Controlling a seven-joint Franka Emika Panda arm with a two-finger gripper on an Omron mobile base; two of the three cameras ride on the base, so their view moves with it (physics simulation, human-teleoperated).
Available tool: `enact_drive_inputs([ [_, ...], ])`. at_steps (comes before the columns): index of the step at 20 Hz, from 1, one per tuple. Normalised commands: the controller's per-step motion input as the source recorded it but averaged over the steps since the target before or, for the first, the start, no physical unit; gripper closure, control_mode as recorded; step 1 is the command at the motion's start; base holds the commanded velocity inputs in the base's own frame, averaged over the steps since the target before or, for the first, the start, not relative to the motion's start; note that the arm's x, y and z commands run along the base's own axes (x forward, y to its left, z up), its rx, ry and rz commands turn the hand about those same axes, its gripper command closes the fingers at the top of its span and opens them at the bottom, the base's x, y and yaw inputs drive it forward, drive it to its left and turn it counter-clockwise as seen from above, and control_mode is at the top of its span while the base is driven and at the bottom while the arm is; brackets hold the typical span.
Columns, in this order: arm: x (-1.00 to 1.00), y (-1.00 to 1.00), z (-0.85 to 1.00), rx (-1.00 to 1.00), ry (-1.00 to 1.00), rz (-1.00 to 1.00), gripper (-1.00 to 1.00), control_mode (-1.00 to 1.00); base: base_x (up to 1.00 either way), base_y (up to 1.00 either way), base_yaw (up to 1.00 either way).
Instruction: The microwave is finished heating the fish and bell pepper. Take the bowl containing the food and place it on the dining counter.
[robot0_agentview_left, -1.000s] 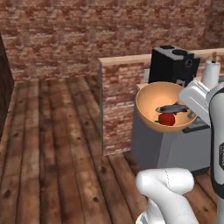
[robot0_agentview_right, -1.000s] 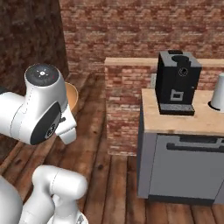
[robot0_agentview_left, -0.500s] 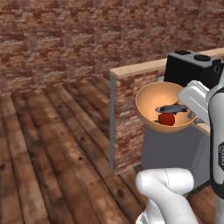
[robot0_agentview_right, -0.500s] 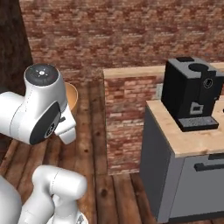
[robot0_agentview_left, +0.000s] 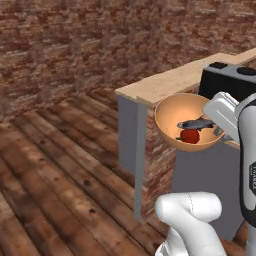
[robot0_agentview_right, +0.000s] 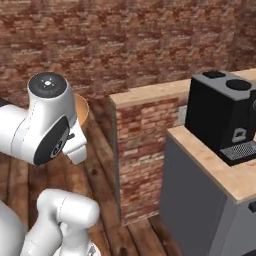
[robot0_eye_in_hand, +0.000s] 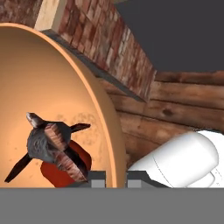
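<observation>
The orange-tan bowl (robot0_agentview_left: 176, 116) hangs in the air in front of the arm, tipped toward the left base camera. The grey fish (robot0_agentview_left: 196, 123) lies inside it on top of the red bell pepper (robot0_agentview_left: 190, 136). My gripper (robot0_agentview_left: 219, 132) is shut on the bowl's right rim. In the hand view the bowl (robot0_eye_in_hand: 52, 87) curves up on the left, holding the fish (robot0_eye_in_hand: 51, 149) and the pepper (robot0_eye_in_hand: 56, 169), and my gripper (robot0_eye_in_hand: 117, 178) pinches the rim. An edge of the bowl (robot0_agentview_right: 83, 111) peeks from behind the arm. The microwave is out of view, but the end of the dining counter shows behind the bowl.
A brick-sided counter (robot0_agentview_left: 167, 82) with a light wood top stands just behind the bowl, with its corner close by. A black coffee machine (robot0_agentview_right: 224, 116) sits on a grey cabinet (robot0_agentview_right: 197, 200). Wooden floor (robot0_agentview_left: 55, 165) stretches to the left, up to a brick wall (robot0_agentview_left: 75, 45).
The base has moved, so both views have swung. The counter corner and the coffee machine now sit further right and closer. The bowl stays gripped at the same spot before the arm.
</observation>
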Motion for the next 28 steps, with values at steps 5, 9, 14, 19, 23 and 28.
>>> enact_drive_inputs([
  [5,0.00,0.00,0.00,0.00,0.00,0.00,1.00,1.00,1.00,1.00,-0.49],
  [9,0.00,0.00,0.00,0.00,0.00,0.00,1.00,1.00,1.00,1.00,-0.49],
  [14,0.00,0.00,0.00,0.00,0.00,0.00,1.00,1.00,1.00,1.00,-0.49],
  [19,0.00,0.00,0.00,0.00,0.00,0.00,1.00,1.00,1.00,1.00,-0.52],
  [23,0.00,0.00,0.00,0.00,0.00,0.00,1.00,1.00,1.00,1.00,-0.57],
  [28,0.00,0.00,0.00,0.00,0.00,0.00,1.00,1.00,1.00,0.98,-0.61],
])
